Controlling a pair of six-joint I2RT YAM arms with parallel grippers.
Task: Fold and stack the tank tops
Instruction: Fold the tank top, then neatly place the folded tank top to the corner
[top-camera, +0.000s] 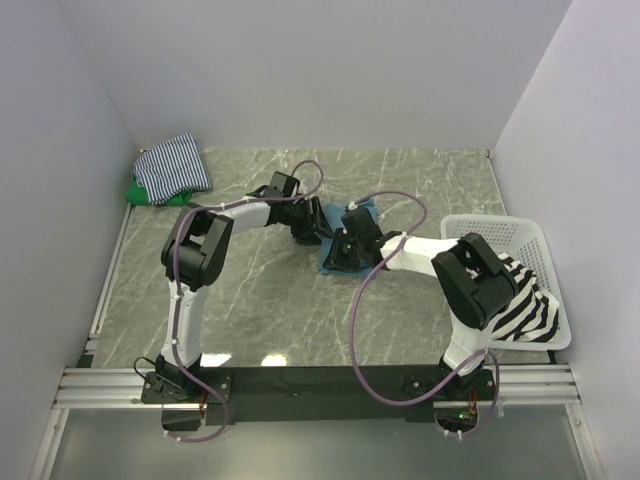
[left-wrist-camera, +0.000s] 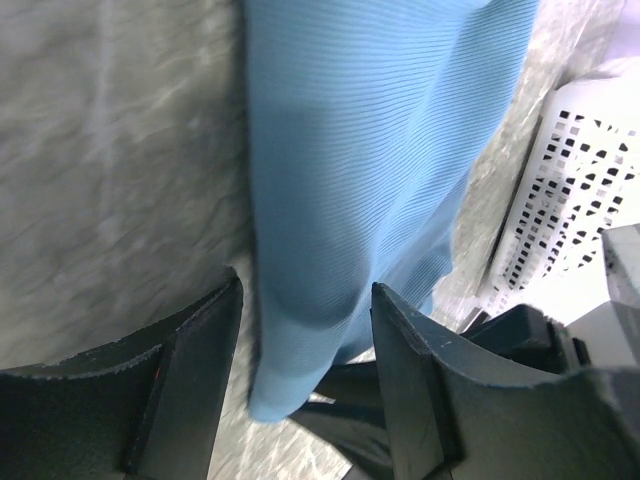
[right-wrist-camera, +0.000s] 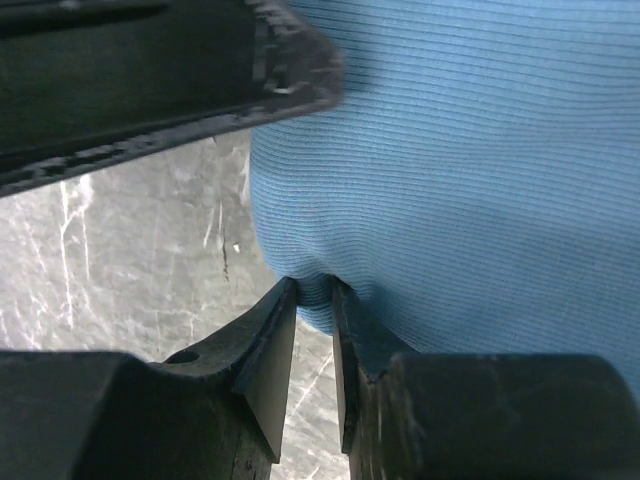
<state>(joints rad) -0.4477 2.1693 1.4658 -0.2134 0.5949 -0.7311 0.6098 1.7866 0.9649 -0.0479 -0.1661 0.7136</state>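
Tank tops, progress check. Nearest me on the right, the bold black-white striped top (top-camera: 525, 305) lies crumpled inside the white basket (top-camera: 500, 222), unfolded. Mid-table, the teal-blue top (top-camera: 330, 266) lies between both arms, apparently part folded. My right gripper (right-wrist-camera: 313, 290) has its fingers narrowed onto the hem; my left gripper (left-wrist-camera: 305, 290) stands wide over the cloth, holding nothing. In the far left corner, the thin striped top (top-camera: 172, 168) sits on the green top (top-camera: 140, 192). I judge two stacked, two outstanding.
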